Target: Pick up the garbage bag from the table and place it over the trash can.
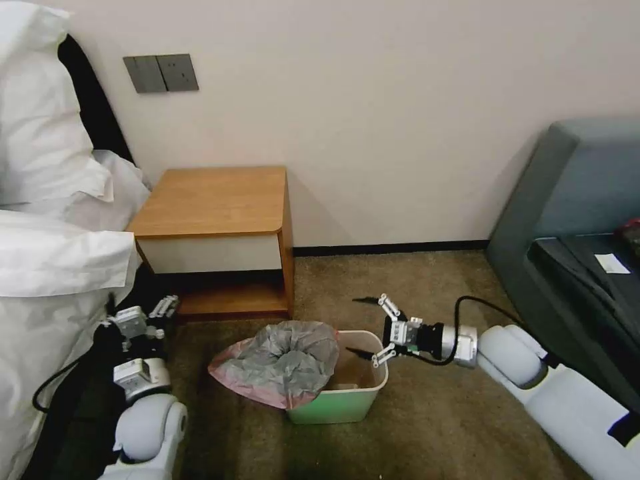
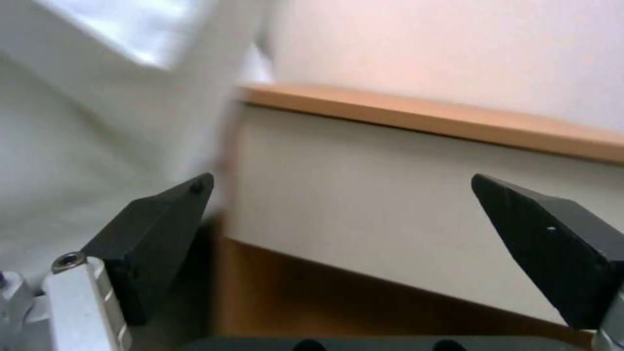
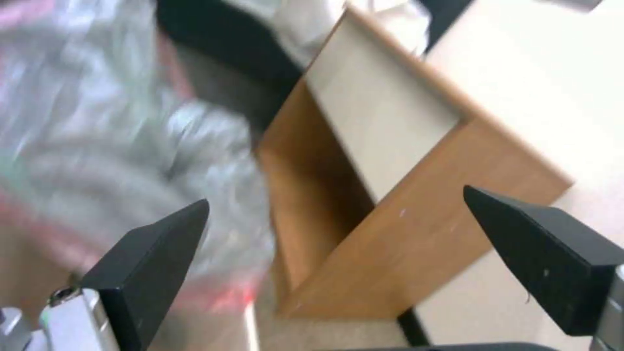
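Brown carpet point(image 1: 433, 427) lying under trash can point(image 1: 347, 400). Garbage bag point(image 1: 280, 360) sitting over its left half, just left of right gripper point(image 1: 363, 327), fingers apart, empty. Left gripper point(image 2: 338, 195) facing table point(image 2: 390, 195), fingers apart.

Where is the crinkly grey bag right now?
In the head view, the garbage bag is draped over the left part of the trash can, on the carpet in front of the table, left of the open right gripper.

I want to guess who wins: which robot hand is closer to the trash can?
Right. The right gripper hovers open at the trash can rim; the left gripper sits off by the table.
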You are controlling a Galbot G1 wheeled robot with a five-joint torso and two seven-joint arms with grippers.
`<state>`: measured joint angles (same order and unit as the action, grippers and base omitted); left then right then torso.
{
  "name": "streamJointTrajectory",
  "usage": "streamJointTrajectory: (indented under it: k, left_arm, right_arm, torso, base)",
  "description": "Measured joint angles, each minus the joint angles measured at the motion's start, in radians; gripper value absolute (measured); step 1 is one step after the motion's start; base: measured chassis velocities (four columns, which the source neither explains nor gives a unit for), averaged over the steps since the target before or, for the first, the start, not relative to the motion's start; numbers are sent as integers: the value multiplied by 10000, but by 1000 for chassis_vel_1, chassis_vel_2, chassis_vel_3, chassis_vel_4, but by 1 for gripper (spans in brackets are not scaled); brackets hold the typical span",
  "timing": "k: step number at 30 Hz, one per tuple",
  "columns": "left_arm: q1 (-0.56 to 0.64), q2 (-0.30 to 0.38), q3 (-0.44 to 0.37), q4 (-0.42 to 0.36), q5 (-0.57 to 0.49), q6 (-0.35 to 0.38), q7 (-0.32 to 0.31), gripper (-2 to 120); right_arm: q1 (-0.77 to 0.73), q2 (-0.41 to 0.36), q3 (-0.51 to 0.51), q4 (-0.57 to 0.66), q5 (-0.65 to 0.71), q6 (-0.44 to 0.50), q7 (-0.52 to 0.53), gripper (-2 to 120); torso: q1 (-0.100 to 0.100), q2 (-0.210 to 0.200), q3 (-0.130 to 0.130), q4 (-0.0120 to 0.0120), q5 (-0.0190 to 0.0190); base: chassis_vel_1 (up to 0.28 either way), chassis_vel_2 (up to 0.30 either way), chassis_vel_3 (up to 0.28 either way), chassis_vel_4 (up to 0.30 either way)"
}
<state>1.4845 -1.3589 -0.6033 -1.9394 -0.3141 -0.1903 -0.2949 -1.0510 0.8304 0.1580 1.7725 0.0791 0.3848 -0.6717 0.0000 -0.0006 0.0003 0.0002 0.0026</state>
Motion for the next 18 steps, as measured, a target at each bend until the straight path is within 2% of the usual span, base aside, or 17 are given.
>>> streamJointTrajectory:
  k: [2,4,5,6,8,9,10,11,12,14,15,18]
  left_arm:
    - [383,94,226,-566,-541,270,276,99]
    - [542,138,305,-786,-728,378,390,99]
    - [983,279,479,-1411,-1173,643,682,99]
    - [983,279,479,-1411,-1173,643,682,99]
    - [1805,736,788,-2771,-2110,1284,977,99]
    - [2383,1290,958,-3873,-2923,1999,906,99]
    - [2383,1290,958,-3873,-2923,1999,906,99]
    - [2630,1787,1071,-4427,-3457,2398,661,98]
    - [2661,2072,1127,-4602,-3649,2486,515,98]
    - [2518,2511,1349,-4540,-3247,2374,381,98]
    - [2518,2511,1349,-4540,-3247,2374,381,98]
    - [2207,2709,1860,-4263,-2369,1932,-83,99]
  right_arm:
    - [-229,308,369,165,28,74,1,100]
    - [-339,487,544,249,43,112,44,100]
    - [-559,861,895,395,73,206,252,100]
    - [-559,861,895,395,73,206,252,100]
    - [-1061,1719,1517,552,90,434,708,100]
    - [-1422,2289,1874,577,87,637,938,100]
    - [-1422,2289,1874,577,87,637,938,100]
    - [-1662,2647,2059,507,80,812,1050,100]
    - [-1829,2933,2268,432,77,942,1064,100]
    - [-2130,3372,2548,348,98,1141,1103,100]
    - [-2130,3372,2548,348,98,1141,1103,100]
    - [-2355,3557,2681,365,144,1266,1173,100]
  torso:
    - [0,0,2,1,6]
    - [0,0,0,1,5]
    - [1,0,2,4,-4]
    - [1,0,2,4,-4]
    - [1,0,0,3,7]
    - [1,0,-1,4,4]
    - [1,0,-1,4,4]
    - [1,0,0,2,6]
    - [1,0,0,2,6]
    - [1,0,1,0,3]
    - [1,0,1,0,3]
    - [1,0,1,1,-3]
  base:
    - [0,0,0,0]
    - [0,0,0,0]
    - [0,0,0,0]
    - [0,0,0,0]
    - [0,0,0,0]
    - [0,0,0,0]
    - [0,0,0,0]
    - [0,0,0,0]
    - [0,0,0,0]
    - [0,0,0,0]
    - [0,0,0,0]
    - [0,0,0,0]
